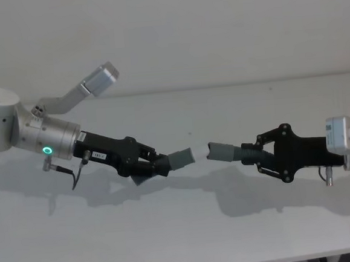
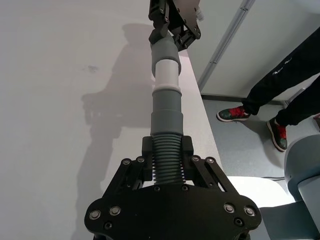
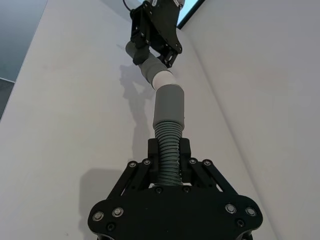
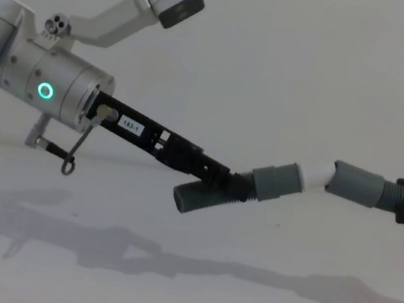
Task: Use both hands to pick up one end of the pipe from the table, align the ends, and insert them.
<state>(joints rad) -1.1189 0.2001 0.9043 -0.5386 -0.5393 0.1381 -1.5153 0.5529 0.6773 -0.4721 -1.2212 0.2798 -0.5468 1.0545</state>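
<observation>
Beyond the far edge of the work surface, the left wrist view shows a grey floor. A person stands on it, visible only from the legs down: dark trousers and red-and-dark patterned shoes, one shoe near the surface edge, the other further along the floor. A pale wall panel with a light vertical trim strip rises behind the legs. In the head view a plain off-white wall stands behind the work area. The right wrist view shows a dark-framed, bright opening at the upper edge; its contents cannot be made out.
</observation>
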